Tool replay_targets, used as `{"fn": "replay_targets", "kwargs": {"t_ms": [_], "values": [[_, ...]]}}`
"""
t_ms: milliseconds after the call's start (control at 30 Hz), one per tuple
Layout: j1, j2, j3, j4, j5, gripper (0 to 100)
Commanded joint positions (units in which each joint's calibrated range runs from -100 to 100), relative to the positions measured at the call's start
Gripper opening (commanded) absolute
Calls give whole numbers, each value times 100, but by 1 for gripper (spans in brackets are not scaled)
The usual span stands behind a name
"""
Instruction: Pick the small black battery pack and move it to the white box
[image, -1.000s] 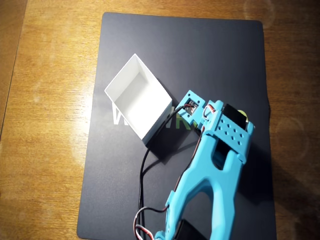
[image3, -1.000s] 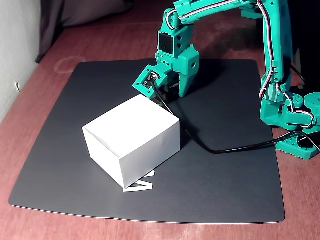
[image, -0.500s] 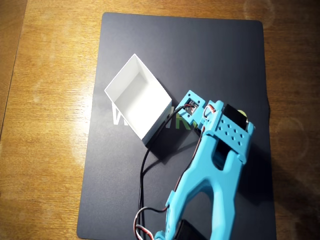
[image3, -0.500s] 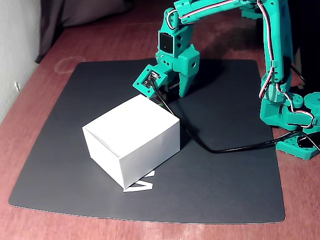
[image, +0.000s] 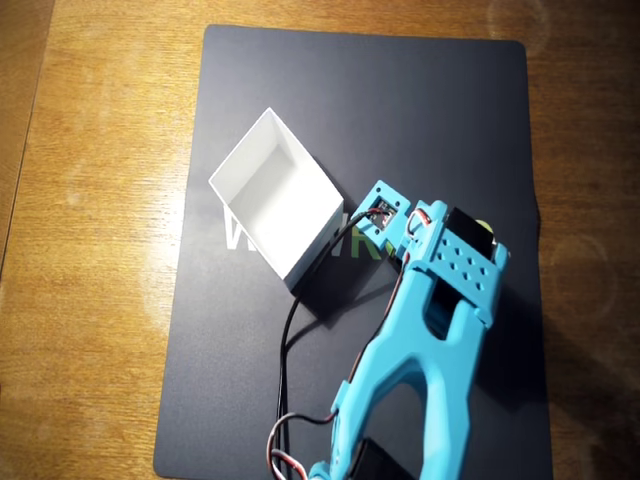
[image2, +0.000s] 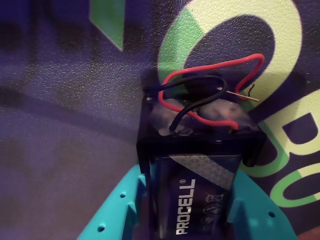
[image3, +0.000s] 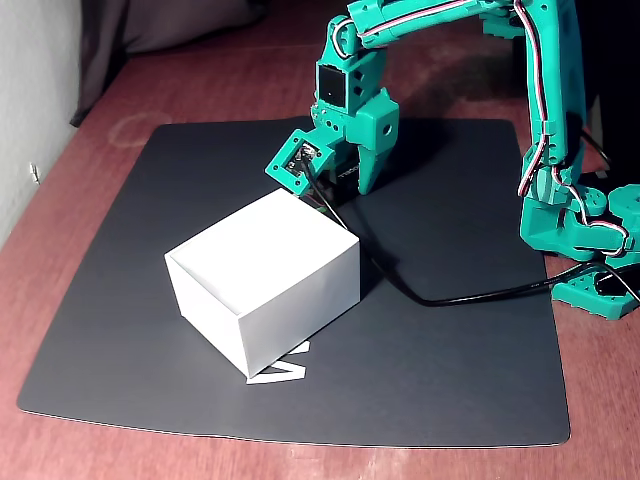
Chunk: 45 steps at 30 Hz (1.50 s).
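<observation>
the teal arm (image3: 545, 120) rises from its base near the right edge of the table in the fixed view, arches over at the top and bends down so that the gripper (image3: 355, 180) points at the black mat (image3: 450, 380), its tips at or just above the mat behind the white box (image3: 262, 282). in the wrist view the two teal fingers (image2: 125, 200) sit on either side of the black battery pack (image2: 197, 165), pinching it between them; its procell label faces the camera and red and black wires (image2: 210, 90) loop from its far end over green lettering on the mat. in the overhead view the gripper (image: 395, 225) sits just beside the open box (image: 275, 190), toward the mat's right half, and the box is empty. a black cable (image3: 450, 295) trails across the mat from the wrist toward the base.
</observation>
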<state>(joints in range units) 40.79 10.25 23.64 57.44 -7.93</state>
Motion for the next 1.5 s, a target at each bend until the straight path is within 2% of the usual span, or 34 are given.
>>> {"fn": "replay_targets", "kwargs": {"t_ms": [0,267,833,1067,1467], "values": [[150,-57,-101,23,14,1],[126,-92,-146,-12,14,1],[68,-92,-1389,-12,25,1],[-85,-293,-1706,-3,242,1],[-976,-1310,-2232,-3,525,1]]}}
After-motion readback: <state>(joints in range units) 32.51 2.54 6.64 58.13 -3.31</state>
